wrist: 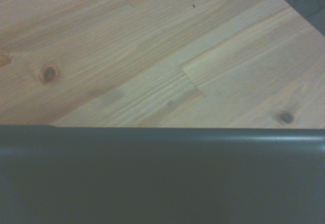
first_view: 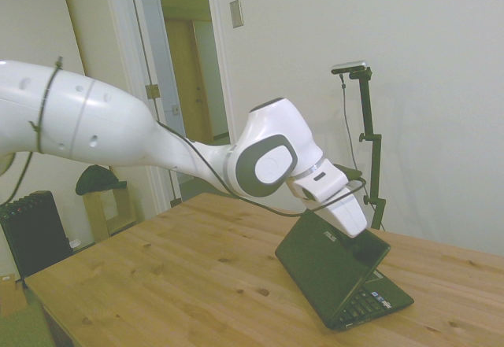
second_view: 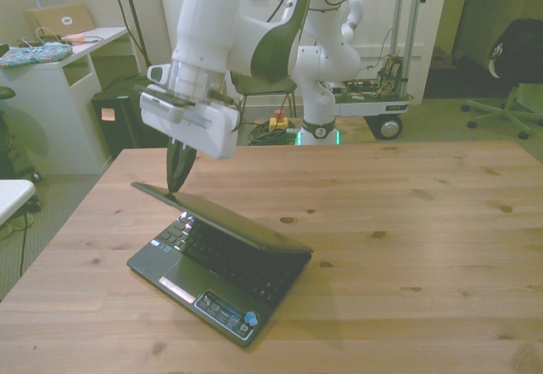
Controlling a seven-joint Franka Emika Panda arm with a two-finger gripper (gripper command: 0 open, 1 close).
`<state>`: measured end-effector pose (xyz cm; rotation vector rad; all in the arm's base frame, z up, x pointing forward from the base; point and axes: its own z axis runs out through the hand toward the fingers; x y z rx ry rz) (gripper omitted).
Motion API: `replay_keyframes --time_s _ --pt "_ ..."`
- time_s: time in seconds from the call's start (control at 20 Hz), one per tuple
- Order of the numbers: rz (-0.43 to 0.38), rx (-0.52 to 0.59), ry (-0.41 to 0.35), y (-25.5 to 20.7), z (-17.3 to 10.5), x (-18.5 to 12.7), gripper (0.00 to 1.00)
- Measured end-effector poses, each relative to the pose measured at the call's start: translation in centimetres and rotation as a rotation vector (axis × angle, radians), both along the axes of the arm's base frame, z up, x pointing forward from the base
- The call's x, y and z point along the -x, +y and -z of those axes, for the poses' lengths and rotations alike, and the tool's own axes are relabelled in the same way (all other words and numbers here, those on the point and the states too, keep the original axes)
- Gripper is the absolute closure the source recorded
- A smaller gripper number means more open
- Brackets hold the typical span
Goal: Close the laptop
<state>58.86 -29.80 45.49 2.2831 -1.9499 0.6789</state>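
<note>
The laptop [second_view: 222,259] sits on the wooden table [second_view: 424,221], its lid partly lowered. We judge the lid stiff, glossy and slippery, with a fragile screen, so we press at its free edge. The gripper [second_view: 176,170] rests on that edge, fingers together, gripping nothing; the arm slants down over the lid.

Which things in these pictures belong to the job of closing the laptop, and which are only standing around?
Belong to the job:
- the laptop, lid partly lowered
- the tool, fingertips on the lid's top edge
- the wooden table under it

Only standing around:
- white desk, front view's left
- office chair, front view's right
- black radiator, side view
</note>
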Motion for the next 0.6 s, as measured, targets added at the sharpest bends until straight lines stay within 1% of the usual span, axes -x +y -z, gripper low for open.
replay_keyframes --time_s 0.25,0.45,0.5,0.6 --pt "-0.032 -0.022 0.026 -0.1 3.6 -3.7 1.0" --pt "-0.043 -0.039 0.07 0.0 7.3 -4.7 1.0" --pt "-0.045 -0.042 0.076 0.1 7.7 -4.8 1.0" --pt "-0.056 -0.045 0.059 0.5 6.7 -4.9 1.0"
